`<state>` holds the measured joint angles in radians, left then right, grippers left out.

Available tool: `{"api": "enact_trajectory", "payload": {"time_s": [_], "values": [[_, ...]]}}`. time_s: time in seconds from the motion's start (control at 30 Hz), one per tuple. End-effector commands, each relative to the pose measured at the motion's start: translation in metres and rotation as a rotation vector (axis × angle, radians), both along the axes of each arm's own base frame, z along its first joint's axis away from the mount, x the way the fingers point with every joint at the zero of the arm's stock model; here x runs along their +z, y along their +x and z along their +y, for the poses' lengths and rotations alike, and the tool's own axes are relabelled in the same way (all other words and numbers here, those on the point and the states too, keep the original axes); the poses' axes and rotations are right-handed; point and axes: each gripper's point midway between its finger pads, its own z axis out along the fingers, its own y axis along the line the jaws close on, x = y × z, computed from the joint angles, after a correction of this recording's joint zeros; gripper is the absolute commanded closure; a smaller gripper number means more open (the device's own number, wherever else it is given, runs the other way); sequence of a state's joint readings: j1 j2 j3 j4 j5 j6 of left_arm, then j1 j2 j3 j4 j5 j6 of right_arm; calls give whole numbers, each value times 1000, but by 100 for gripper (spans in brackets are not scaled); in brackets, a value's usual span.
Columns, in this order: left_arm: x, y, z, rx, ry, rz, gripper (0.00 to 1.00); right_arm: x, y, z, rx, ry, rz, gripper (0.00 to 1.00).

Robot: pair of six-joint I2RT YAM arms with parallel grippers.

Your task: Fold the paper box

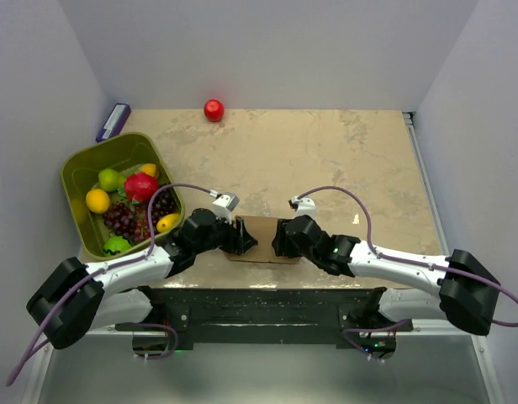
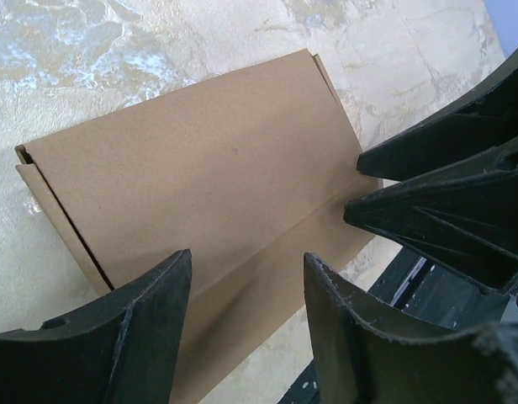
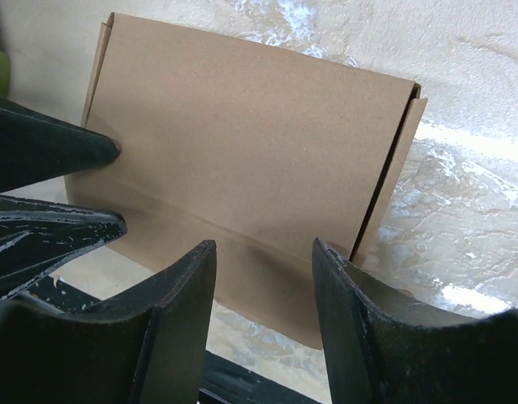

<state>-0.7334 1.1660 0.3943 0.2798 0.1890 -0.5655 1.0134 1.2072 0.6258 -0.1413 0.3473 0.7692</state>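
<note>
Box (image 1: 261,239) closed up and lying low at the middle of the table's (image 1: 343,160) near edge. Left gripper (image 2: 246,261) and right gripper (image 3: 265,248) are at its two ends, jaws of both parted, nothing clamped, tips close together over the card. Risks: an uneven push could skid the box off the near edge. Thin card may buckle away from the crease. Opposing fingertips could clash. No print or label on the box. Nothing legible on the bin (image 1: 74,168) at the left edge.
</note>
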Motion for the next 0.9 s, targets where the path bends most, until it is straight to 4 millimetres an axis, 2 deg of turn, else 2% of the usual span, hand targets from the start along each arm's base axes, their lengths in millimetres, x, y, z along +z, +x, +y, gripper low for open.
{"api": "enact_trajectory", "payload": {"time_s": [0.0, 0.1, 0.2, 0.33, 0.47, 0.57, 0.63, 0.7, 0.77, 0.8, 0.87], "values": [[27, 10, -8, -3, -54, -59, 40, 23, 8, 9, -12, 61, -38, 47], [36, 13, -7, 10, -62, -86, 39, 26, 10, 4, -22, 46, -56, 47], [28, 13, -6, 11, -41, -75, 39, 22, 11, 3, -27, 31, -55, 46], [8, 8, -4, 4, -18, -35, 39, 6, 11, 0, -35, 1, -37, 46], [-2, 6, -2, 7, -5, -17, 39, -11, 9, -3, -36, -26, -2, 46], [-9, 4, 1, 7, 8, -5, 39, -17, 7, -4, -38, -32, 12, 46], [-10, 3, 1, 8, 12, -4, 39, -16, 7, -4, -36, -30, 13, 46], [-7, 5, 1, 7, 14, -9, 39, -7, 9, -1, -32, -9, 1, 45], [6, 9, -3, 4, -2, -36, 38, 2, 12, -3, -29, -13, -11, 44], [10, 11, -4, 4, -3, -44, 36, 17, 17, 0, -31, 10, -33, 42], [29, 19, -8, 8, -16, -87, 33, 29, 25, -6, -34, 9, -51, 40]]}}
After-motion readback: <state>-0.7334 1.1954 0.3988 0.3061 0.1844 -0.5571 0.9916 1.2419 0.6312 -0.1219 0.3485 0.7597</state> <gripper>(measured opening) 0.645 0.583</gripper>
